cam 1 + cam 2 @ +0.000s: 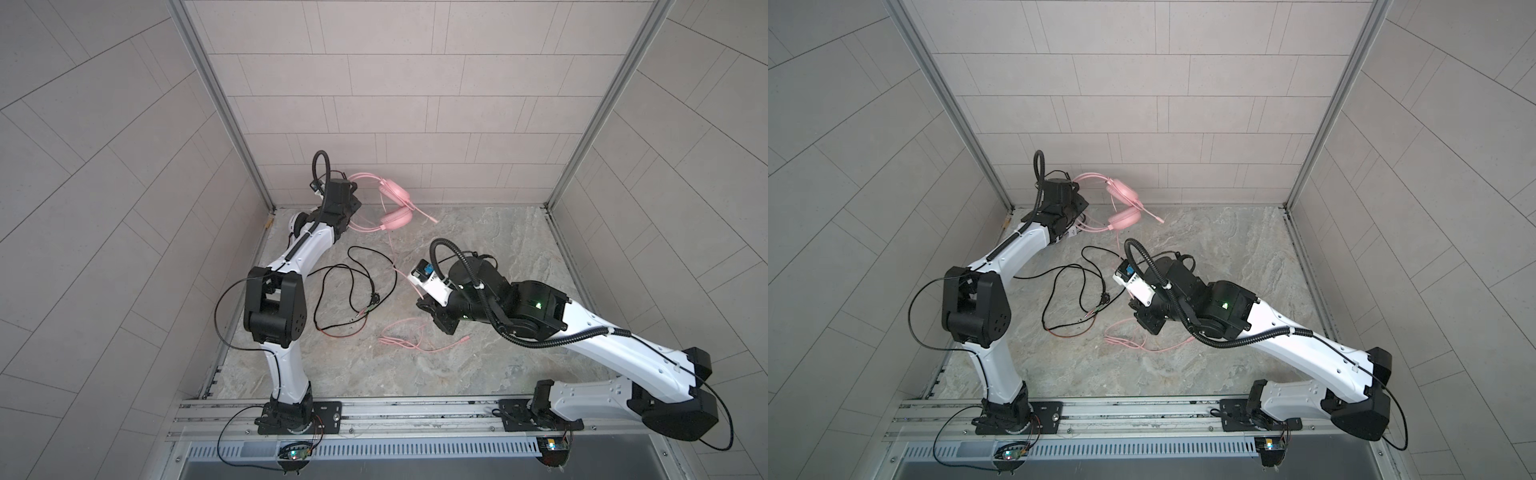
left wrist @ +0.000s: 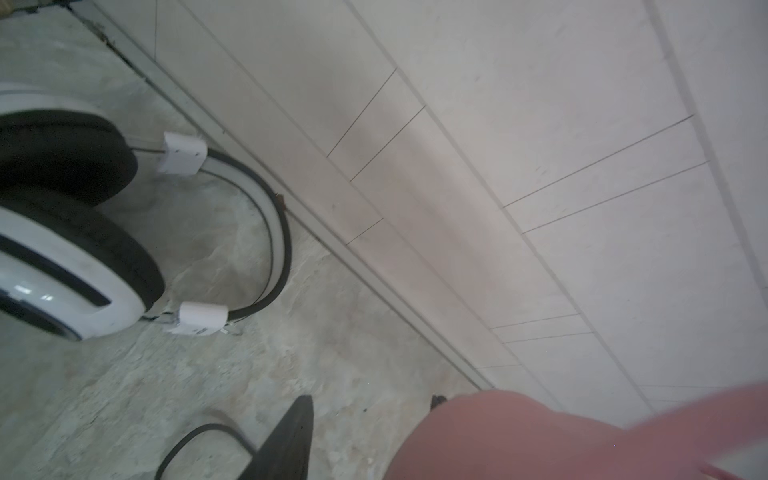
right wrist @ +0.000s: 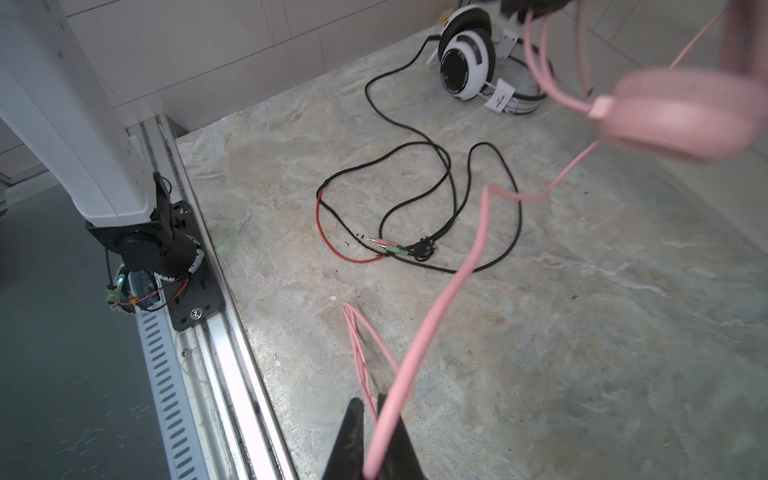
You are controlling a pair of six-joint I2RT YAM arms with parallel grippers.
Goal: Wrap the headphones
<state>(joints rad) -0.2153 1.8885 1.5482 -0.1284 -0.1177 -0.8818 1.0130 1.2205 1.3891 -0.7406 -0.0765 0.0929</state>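
1. The left hand [image 1: 351, 205] sits left of centre in the upper half of both top views, close to the back wall. It is clamped on the band of the pink headset [image 1: 398, 217], whose cups hang just right of it, off the surface [image 1: 498, 249].
2. The pink cable [image 3: 440, 307] drops from the lower cup and runs down the frame to the right hand [image 3: 380, 419] near mid-frame, whose fingers are pressed together on it.
3. Past that grip, the rest of the pink cable lies in loose loops on the surface, below centre in both top views.
4. The white headset [image 3: 467, 62] stands on the surface at the wall, beneath the left hand; the arm hides it in the top views.
5. Its black cable [image 1: 332, 291] sprawls in loops left of centre, between the arms.
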